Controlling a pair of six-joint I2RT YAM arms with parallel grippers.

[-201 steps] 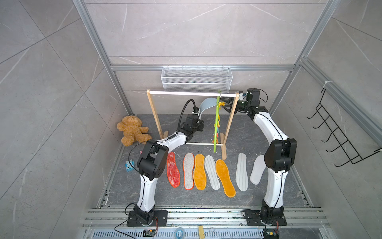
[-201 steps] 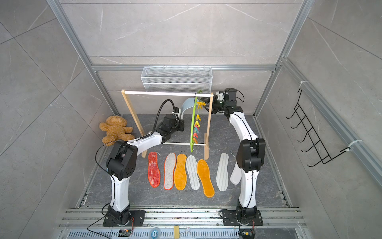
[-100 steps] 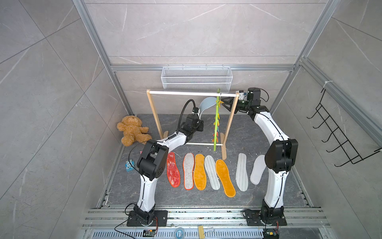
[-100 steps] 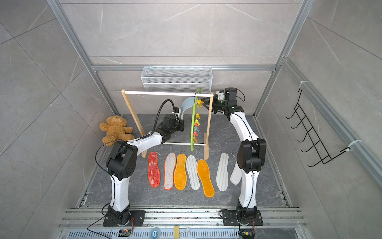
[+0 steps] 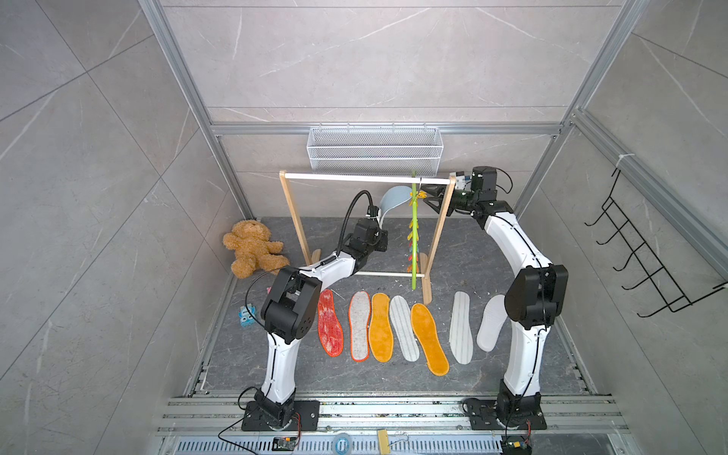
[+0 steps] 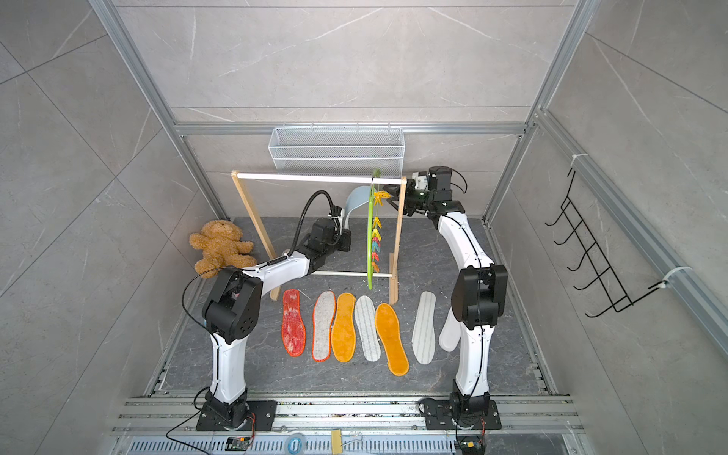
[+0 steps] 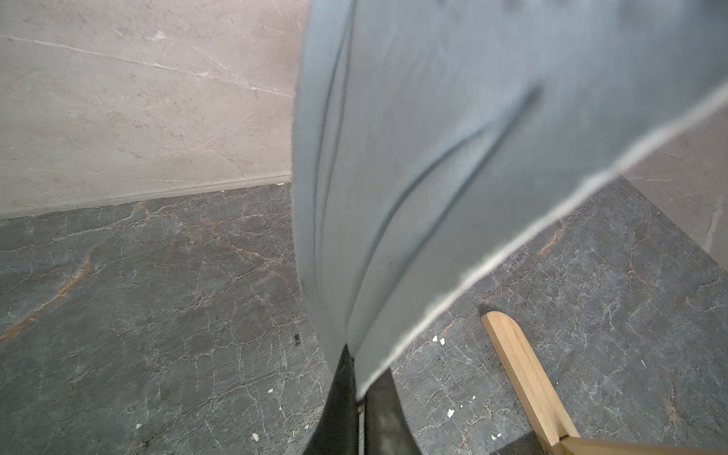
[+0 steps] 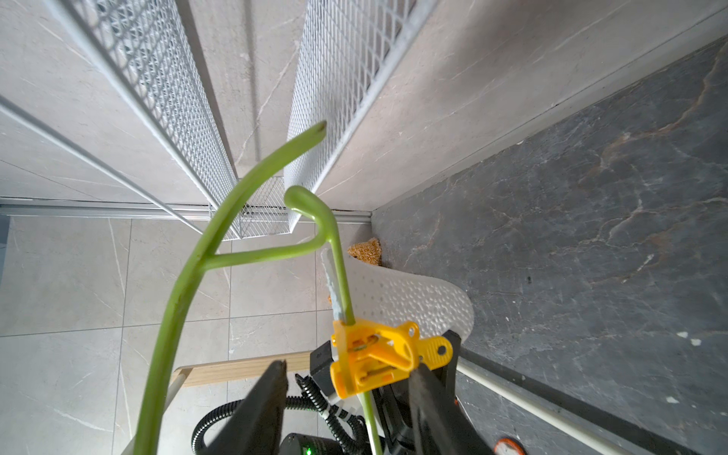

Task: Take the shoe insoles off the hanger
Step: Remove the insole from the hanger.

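Observation:
The lime-green hanger (image 5: 413, 236) (image 6: 369, 236) (image 8: 177, 295) hangs from the wooden rail with coloured clips along it. A pale blue-grey insole (image 5: 394, 199) (image 6: 356, 201) (image 7: 433, 157) rises curved to the top yellow clip (image 5: 418, 195) (image 8: 378, 354). Its dimpled white underside (image 8: 413, 303) shows behind that clip. My left gripper (image 5: 379, 220) (image 7: 358, 378) is shut on the insole's lower end. My right gripper (image 5: 428, 197) (image 6: 388, 195) (image 8: 348, 368) is open, its fingers on either side of the yellow clip. Several other insoles (image 5: 381, 327) (image 6: 343, 327) lie flat in a row on the floor.
The wooden rail frame (image 5: 293, 220) (image 6: 400, 236) stands mid-floor, with one foot (image 7: 524, 374) near my left gripper. A white wire basket (image 5: 374, 151) (image 8: 165, 78) is mounted on the back wall. A teddy bear (image 5: 252, 248) sits at the left and a black hook rack (image 5: 646, 252) is on the right wall.

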